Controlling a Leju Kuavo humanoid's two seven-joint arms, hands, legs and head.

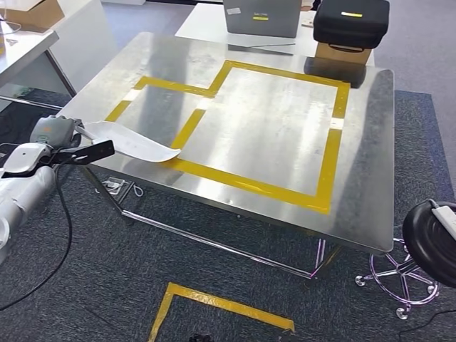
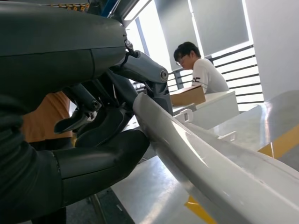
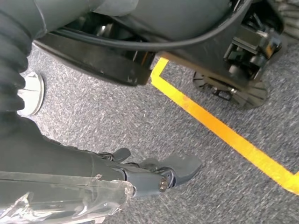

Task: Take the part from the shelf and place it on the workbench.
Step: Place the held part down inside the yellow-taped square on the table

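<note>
Left hand grips the white part at its near-left end, fingers clamped around it. The blade end reaches over the tabletop edge at the yellow tape, likely lined up for set-down in the marked zone. Right hand hangs over carpet, fingers loosely extended, holding nothing.

A: Workbench was bare silver metal, with yellow tape marking rectangles on it. The part?

B: White, glossy. The left hand gripping it was grey, with black fingers.

A: Floor?

B: Dark grey speckled carpet, with a yellow tape line across it. Right hand was dark grey. Black case sat on a tan box.
</note>
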